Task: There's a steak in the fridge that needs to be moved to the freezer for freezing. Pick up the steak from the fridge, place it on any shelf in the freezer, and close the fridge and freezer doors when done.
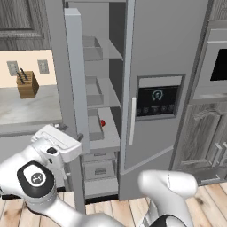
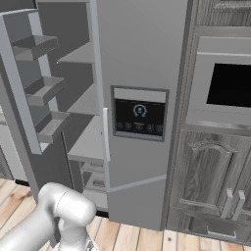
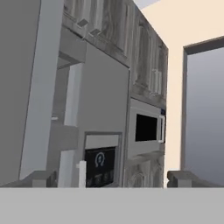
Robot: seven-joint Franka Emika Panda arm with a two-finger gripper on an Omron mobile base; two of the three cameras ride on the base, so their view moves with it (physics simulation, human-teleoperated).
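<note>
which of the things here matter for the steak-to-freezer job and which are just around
For the job: fridge with its plain door open; freezer door with the dispenser panel, shut; gripper, open; small red thing on a lower fridge shelf, maybe the steak.

Just around: knife block, wall oven.

My two base cameras look forward at the freezer door point(image 1: 164, 88) from left and right; my hand camera views it obliquely.

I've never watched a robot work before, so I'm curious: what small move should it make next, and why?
Probably swing the open pincer toward the open fridge. Its plain door already stands wide, the freezer door is shut, and the pincer holds nothing. A small red thing shows on a lower shelf; whether that is the steak I cannot tell.
</note>
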